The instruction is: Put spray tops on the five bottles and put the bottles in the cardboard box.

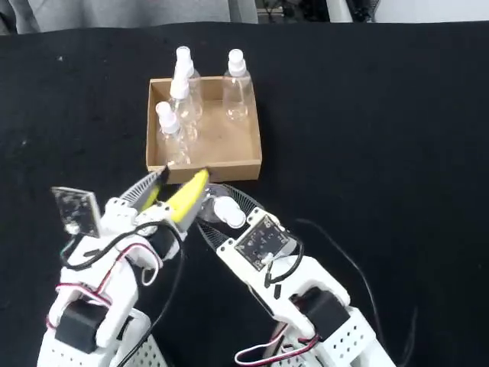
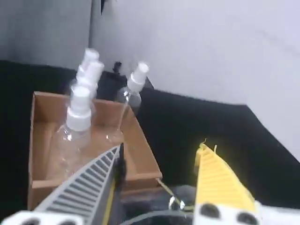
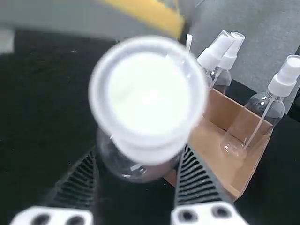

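Observation:
My right gripper (image 3: 138, 187) is shut on a clear bottle (image 3: 123, 165) with a white spray top (image 3: 147, 96), held just in front of the cardboard box (image 1: 243, 164). In the high view this bottle (image 1: 224, 211) sits between the ribbed fingers of the right gripper (image 1: 221, 215). My left gripper (image 1: 170, 188) stands open close beside it, its yellow finger (image 1: 188, 196) next to the spray top and its grey finger (image 1: 144, 189) by the box's near corner. Several capped bottles (image 1: 235, 84) stand upright in the box (image 2: 140, 161). Nothing is between the fingers of the left gripper (image 2: 159, 180).
A black cloth covers the table (image 1: 382, 138). Both arm bases crowd the near edge. The near right part of the box floor (image 1: 229, 141) is bare. A light wall (image 2: 211, 51) rises behind the table.

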{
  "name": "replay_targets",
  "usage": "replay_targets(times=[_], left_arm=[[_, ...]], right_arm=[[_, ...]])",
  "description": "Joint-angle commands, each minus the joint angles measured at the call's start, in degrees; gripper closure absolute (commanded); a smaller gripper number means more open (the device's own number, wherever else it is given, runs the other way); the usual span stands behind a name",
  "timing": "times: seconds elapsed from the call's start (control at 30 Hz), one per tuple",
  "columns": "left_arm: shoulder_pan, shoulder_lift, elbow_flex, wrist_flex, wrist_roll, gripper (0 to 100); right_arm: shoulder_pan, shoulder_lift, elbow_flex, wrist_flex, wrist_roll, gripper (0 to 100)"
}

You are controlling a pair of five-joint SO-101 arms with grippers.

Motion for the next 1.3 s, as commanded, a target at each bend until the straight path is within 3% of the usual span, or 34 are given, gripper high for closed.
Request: replay_targets(times=[0.0, 0.3, 0.67, 1.27], left_arm=[[-4.4, -0.1, -6.0, 0.4, 0.5, 76], [-13.7, -0.1, -8.8, 0.4, 0.4, 76], [-28.5, -0.1, -3.4, 0.0, 0.4, 76], [-34.1, -0.1, 9.0, -0.2, 0.4, 76]], right_arm=[[1.5, -9.6, -1.0, 1.2, -0.6, 97.7], [1.5, -9.6, -1.3, 2.5, -0.7, 97.7], [1.5, -9.6, -1.4, 2.5, -0.4, 97.7], [1.5, -9.5, -5.9, 5.8, -0.4, 97.7]])
